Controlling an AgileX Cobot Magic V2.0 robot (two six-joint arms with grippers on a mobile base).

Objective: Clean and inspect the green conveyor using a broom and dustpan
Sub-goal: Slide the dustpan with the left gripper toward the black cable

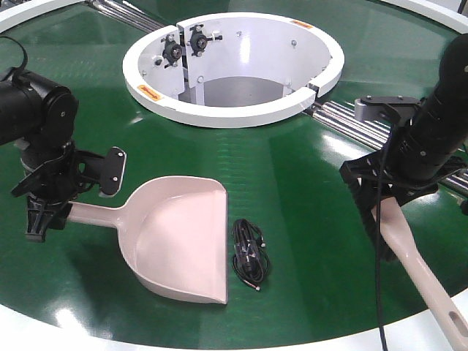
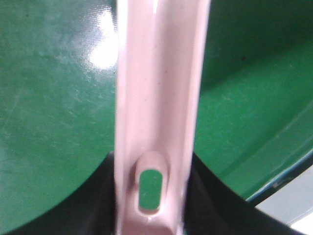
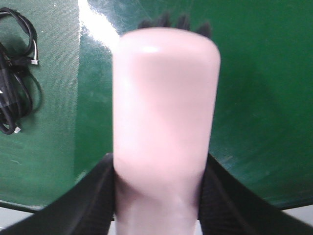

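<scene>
Green conveyor (image 1: 307, 168) belt fills my front view, glossy, with the white ring (image 1: 219, 117) of its central opening at 12 o'clock and metal rollers (image 1: 344, 117) showing at 2 o'clock beside it. The dustpan (image 1: 179, 241) lies flat on the belt at 7 o'clock from the ring, its lip facing 3 o'clock and its handle running out toward 9 o'clock. My left tool (image 1: 47, 212) is clamped around that handle near its end; on the left wrist view the handle's hang slot (image 2: 150, 191) sits between the black fingers. A coiled black cable (image 1: 250, 252) lies on the belt just beside the lip, at its 3 o'clock, not touching it. At 4 o'clock my right tool (image 1: 384, 194) is closed tight on the broom (image 1: 420, 274), whose handle slants down toward 5 o'clock over the white rim. On the right wrist view dark bristles (image 3: 176, 22) peek past the far end of the brush head.
</scene>
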